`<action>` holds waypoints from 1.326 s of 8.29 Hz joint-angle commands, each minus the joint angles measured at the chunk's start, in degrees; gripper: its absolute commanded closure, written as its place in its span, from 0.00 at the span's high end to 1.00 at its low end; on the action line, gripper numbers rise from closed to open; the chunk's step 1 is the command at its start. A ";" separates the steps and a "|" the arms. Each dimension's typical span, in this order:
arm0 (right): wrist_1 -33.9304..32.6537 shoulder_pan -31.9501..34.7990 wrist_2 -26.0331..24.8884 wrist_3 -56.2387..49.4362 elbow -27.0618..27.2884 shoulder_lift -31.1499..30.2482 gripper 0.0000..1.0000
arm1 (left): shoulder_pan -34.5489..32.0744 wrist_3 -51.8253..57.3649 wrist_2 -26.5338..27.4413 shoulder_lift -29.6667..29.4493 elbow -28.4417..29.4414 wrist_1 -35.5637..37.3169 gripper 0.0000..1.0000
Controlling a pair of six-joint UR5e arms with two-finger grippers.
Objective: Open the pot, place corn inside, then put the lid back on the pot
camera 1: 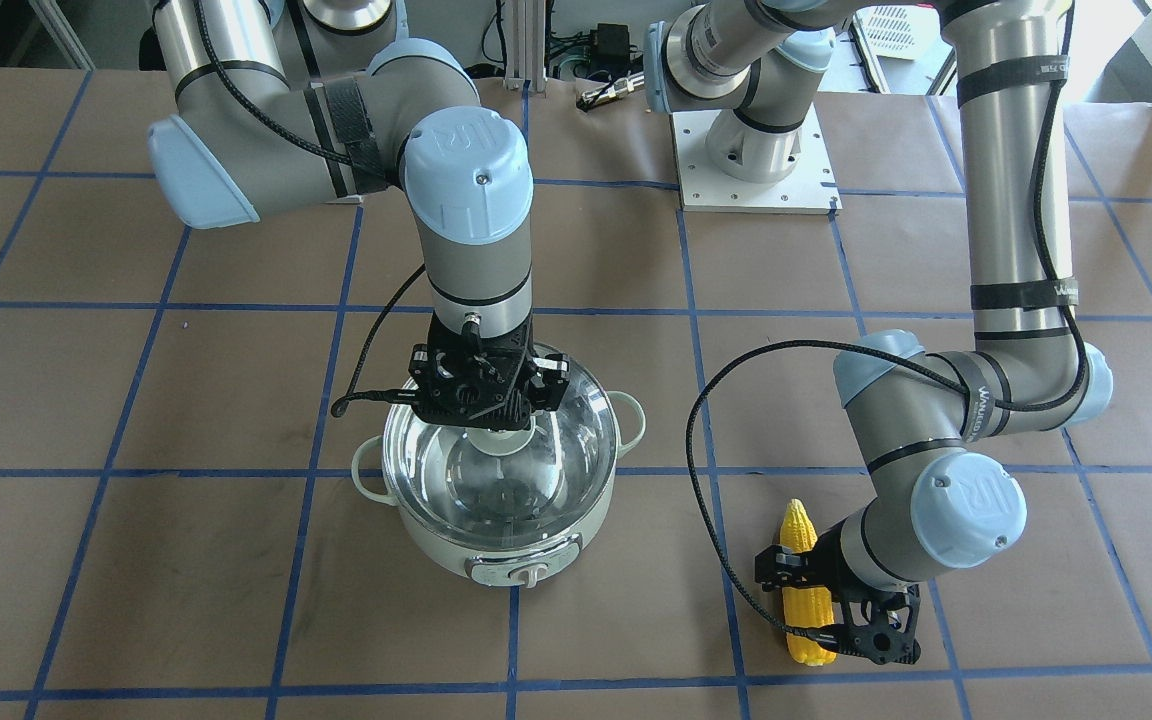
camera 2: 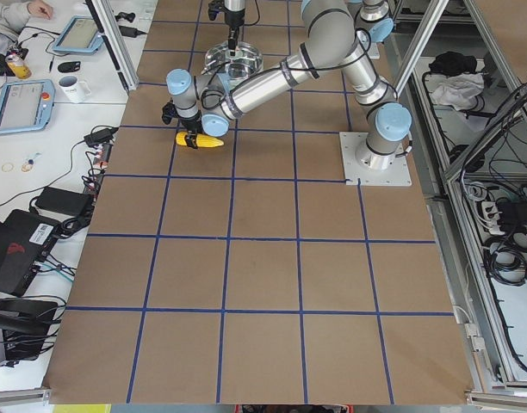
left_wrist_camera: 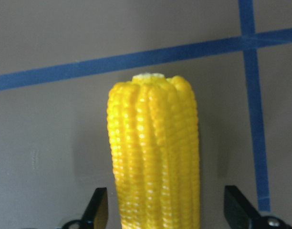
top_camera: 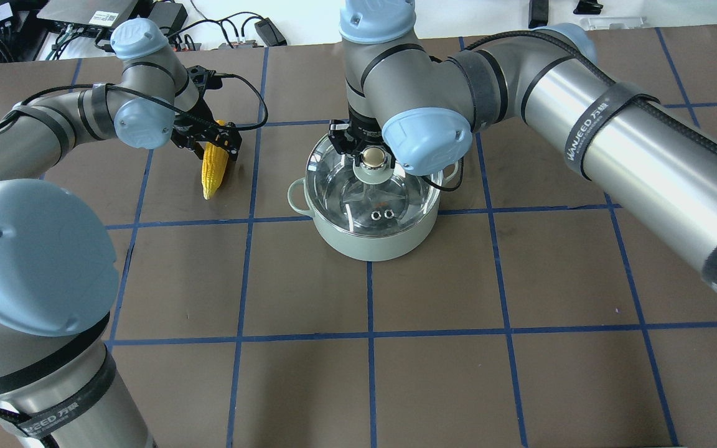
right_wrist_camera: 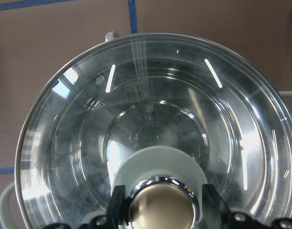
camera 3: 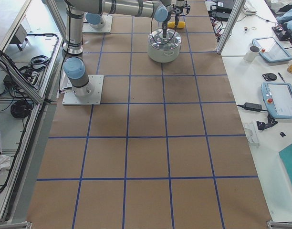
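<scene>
The pale mint pot (camera 1: 436, 545) stands mid-table with the clear glass lid (camera 1: 546, 470) resting on it. My right gripper (camera 1: 501, 430) comes straight down over the lid. In the right wrist view its fingers (right_wrist_camera: 118, 205) are on both sides of the beige-gold knob (right_wrist_camera: 160, 207). The yellow corn (camera 1: 796, 525) lies flat on the table to the pot's left in the overhead view (top_camera: 212, 171). My left gripper (top_camera: 215, 140) is open and straddles the corn's middle. The left wrist view shows a finger (left_wrist_camera: 97, 207) on each side of the corn (left_wrist_camera: 153, 152), with a gap.
The brown table carries a blue tape grid (top_camera: 369, 333). The left arm's base plate (camera 1: 756, 150) sits behind the pot. Black cables hang from both wrists. Operator desks with tablets and mugs (camera 3: 253, 52) flank the far edge.
</scene>
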 commanded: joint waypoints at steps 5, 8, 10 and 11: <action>0.05 0.00 -0.07 0.20 -0.52 -0.32 0.45 | 0.00 -10.26 0.53 7.85 0.70 -10.49 0.00; 0.57 -0.44 -0.34 -0.85 -0.88 -3.30 0.37 | -0.70 -12.90 0.44 14.27 0.53 -16.37 0.00; 5.72 -4.63 -0.34 -5.40 -0.88 -8.73 0.37 | -3.50 -18.34 0.01 17.61 0.53 -18.59 0.00; 11.42 -8.83 0.01 -11.35 -0.88 -13.55 0.38 | -6.39 -19.58 0.00 19.45 0.53 -18.59 0.00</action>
